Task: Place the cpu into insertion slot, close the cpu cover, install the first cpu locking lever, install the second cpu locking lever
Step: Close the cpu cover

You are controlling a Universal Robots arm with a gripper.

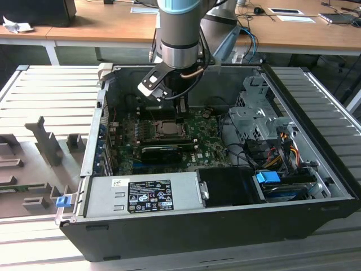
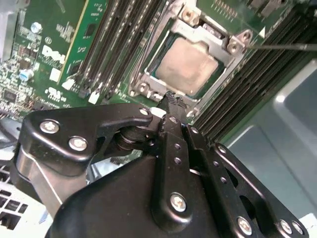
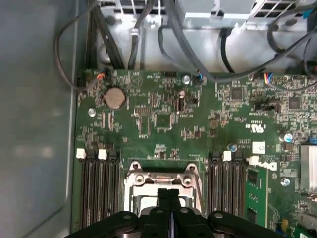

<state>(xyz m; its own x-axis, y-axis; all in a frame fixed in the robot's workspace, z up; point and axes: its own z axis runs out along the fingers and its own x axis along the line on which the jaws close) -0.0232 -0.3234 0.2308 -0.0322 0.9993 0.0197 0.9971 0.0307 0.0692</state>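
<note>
Black fingers are being held pressed together, tip against tip, with nothing seen between them, while the arm is being kept low inside the open computer case. Right at the fingertips, the cpu cover is being shown lying flat. Its square window is framing the cpu, whose pale grey face is being displayed seated in the insertion slot. The near edge of that metal frame is being met, or very nearly met, by the fingertips; actual contact cannot be told. To either side of the fingers, long black memory slots are being seen running along the green motherboard. Beyond the cover from the fingers, a thin metal rod is being seen stretching away from the frame's corner, and whether it is latched cannot be told. Farther out past the fingertips, a round coin cell is being picked up in the first wrist view.
</note>
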